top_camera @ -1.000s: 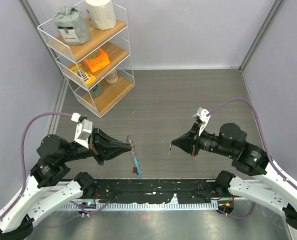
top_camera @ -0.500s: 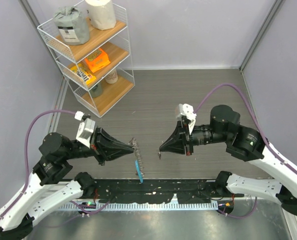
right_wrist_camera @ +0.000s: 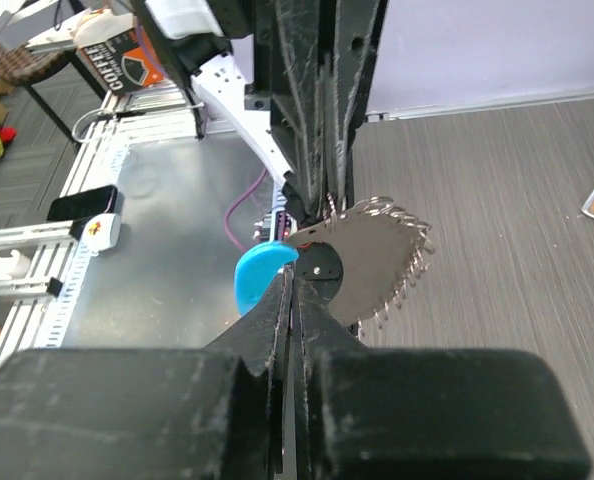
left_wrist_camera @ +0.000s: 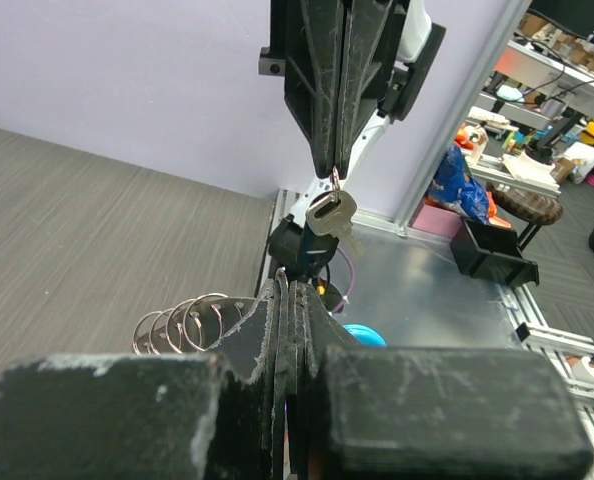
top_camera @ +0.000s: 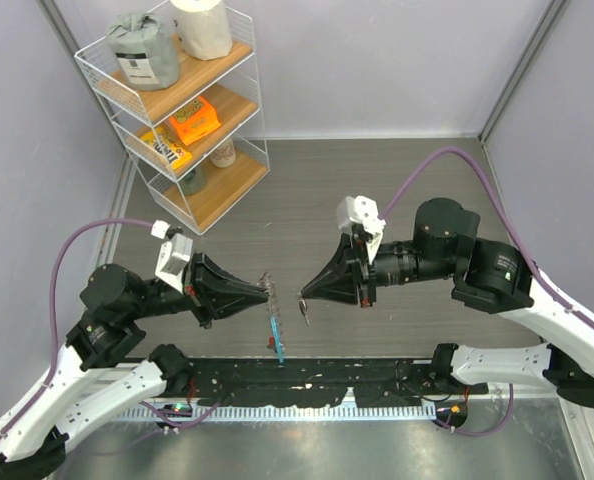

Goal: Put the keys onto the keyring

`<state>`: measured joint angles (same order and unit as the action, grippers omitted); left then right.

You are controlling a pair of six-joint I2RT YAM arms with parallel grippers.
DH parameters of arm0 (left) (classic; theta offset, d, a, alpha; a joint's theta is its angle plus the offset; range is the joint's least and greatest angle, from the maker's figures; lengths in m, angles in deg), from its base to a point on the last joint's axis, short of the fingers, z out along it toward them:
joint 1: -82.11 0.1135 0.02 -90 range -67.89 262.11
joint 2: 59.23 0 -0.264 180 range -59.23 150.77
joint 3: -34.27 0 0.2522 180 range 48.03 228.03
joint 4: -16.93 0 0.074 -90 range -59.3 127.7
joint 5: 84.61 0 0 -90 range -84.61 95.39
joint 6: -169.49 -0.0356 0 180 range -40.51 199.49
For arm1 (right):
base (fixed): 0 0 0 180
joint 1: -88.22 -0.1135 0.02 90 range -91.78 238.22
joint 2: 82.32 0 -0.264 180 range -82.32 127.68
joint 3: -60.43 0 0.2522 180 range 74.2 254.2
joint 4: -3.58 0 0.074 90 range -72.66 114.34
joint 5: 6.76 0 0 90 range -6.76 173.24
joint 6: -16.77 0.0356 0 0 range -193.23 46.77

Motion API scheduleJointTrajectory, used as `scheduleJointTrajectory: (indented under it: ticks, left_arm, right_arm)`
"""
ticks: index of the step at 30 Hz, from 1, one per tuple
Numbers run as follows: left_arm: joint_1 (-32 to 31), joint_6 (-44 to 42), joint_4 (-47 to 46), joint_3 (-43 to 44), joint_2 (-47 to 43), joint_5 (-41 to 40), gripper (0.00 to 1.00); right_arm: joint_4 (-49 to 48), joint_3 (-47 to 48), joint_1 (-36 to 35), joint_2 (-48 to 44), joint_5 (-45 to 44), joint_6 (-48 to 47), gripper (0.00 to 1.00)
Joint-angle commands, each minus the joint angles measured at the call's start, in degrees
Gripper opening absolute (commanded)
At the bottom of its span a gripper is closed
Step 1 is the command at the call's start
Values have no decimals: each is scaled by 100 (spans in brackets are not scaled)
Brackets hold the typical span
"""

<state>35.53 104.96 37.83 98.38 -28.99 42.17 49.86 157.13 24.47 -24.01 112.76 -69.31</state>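
Note:
My left gripper [top_camera: 267, 290] is shut on the keyring [top_camera: 270, 297]. The ring's blue tag [top_camera: 275, 335] hangs below it, and a jagged silvery fan [right_wrist_camera: 372, 255] of metal sticks out beside the tips. In the left wrist view that fan shows as several wire loops [left_wrist_camera: 182, 320]. My right gripper [top_camera: 303, 296] faces it tip to tip, a small gap apart, and is shut on a single silvery key [left_wrist_camera: 329, 213]. The key dangles from its tips just above the left jaws. Both grippers hover over the near middle of the table.
A white wire shelf rack [top_camera: 177, 110] with rolls, boxes and jars stands at the back left. Grey walls close in the table on three sides. A black rail [top_camera: 297, 375] runs along the near edge between the arm bases.
My right arm has swung left with the key, closing most of the gap to my left gripper. The left gripper edged slightly right; the blue tag still hangs below it.

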Motion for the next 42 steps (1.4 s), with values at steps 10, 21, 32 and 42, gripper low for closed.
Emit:
scheduleJointTrajectory:
  ticks: [10, 21, 32, 42]
  left_arm:
    - [18, -244, 218, 247, -255, -838, 0]
    - [18, -368, 323, 142, -440, -1164, 0]
    - [18, -420, 420, 133, -519, -1278, 0]
    - [18, -447, 411, 116, -510, -1252, 0]
  right_arm:
    - [739, 1031, -199, 875, -1414, 513, 6]
    - [880, 1497, -366, 1280, -1572, 618, 6]
    - [923, 1910, -524, 1693, -1607, 627, 6]
    - [897, 2007, -595, 1816, -1651, 627, 6]
